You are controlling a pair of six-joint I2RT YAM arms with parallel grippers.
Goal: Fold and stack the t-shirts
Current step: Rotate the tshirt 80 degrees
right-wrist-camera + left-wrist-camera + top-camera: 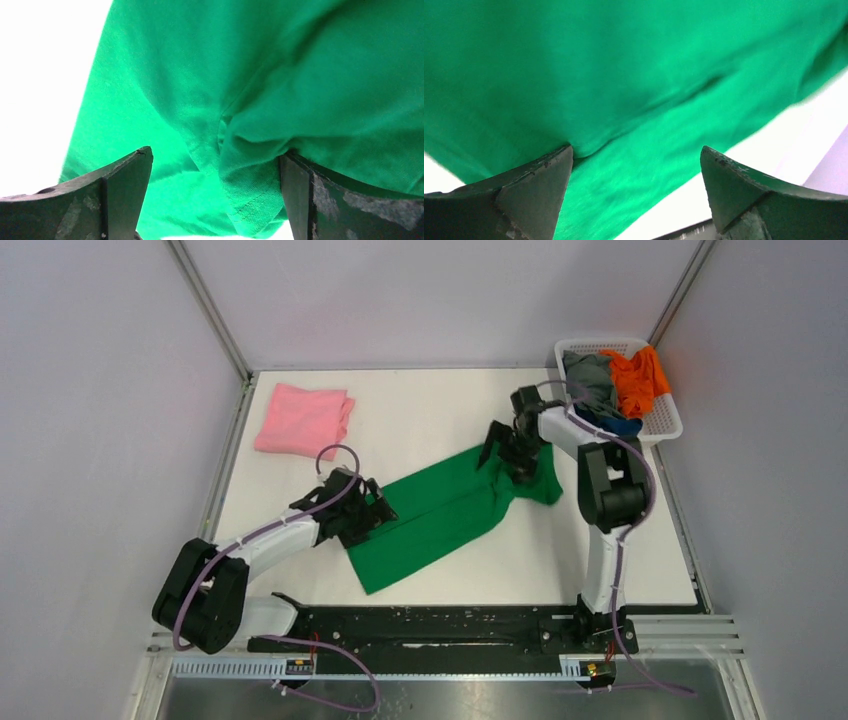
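A bright green t-shirt (445, 510) lies in a long folded strip across the middle of the white table. It fills the left wrist view (624, 75) and the right wrist view (260, 75). My left gripper (375, 508) is open at the shirt's near left edge, jaws wide apart over the cloth (636, 165). My right gripper (503, 450) is open at the shirt's far right end, jaws astride a bunched hem (215, 165). A folded pink t-shirt (302, 418) lies at the back left. Grey (590, 375), orange (638, 375) and dark blue (615, 425) t-shirts sit in the basket.
A white slatted plastic basket (668, 425) stands at the back right corner, close behind my right arm. Grey walls enclose the table on the left, back and right. A black rail (430, 625) runs along the near edge.
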